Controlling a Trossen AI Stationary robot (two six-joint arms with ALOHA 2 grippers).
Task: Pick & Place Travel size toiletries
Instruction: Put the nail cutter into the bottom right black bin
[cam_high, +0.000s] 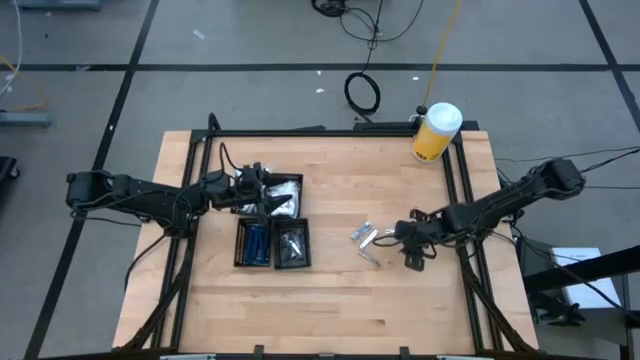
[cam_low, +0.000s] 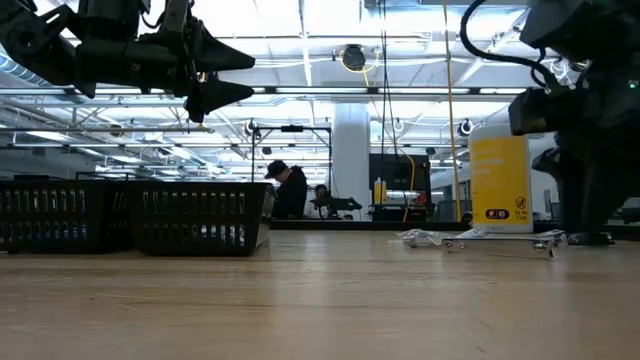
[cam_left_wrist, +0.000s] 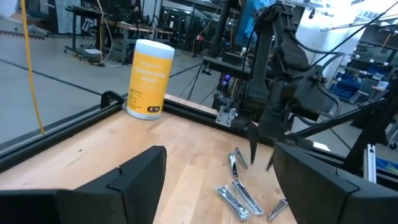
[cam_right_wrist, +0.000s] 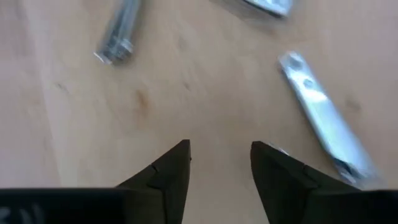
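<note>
Yellow jar (cam_left_wrist: 148, 79) label unreadable, left hand (cam_high: 262, 190) spread over tray (cam_high: 272, 243), right hand (cam_right_wrist: 219, 163) spread by silvery toiletries (cam_left_wrist: 239, 193).

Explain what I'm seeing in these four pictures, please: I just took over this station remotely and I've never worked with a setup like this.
Two dark robot arms work at a wooden table, each ending in a two-finger gripper. One picture looks straight down, one looks level across the tabletop, and two come from cameras on the arms' wrists.

The left gripper hangs open over the black compartment tray, holding nothing. The right gripper, fingers parted, sits low beside a few small silvery pieces lying loose on the wood; its wrist camera shows bare table between its fingers, so nothing is gripped.

The tray holds blue items and other small pieces. A yellow jar with a white lid stands at the far edge.
</note>
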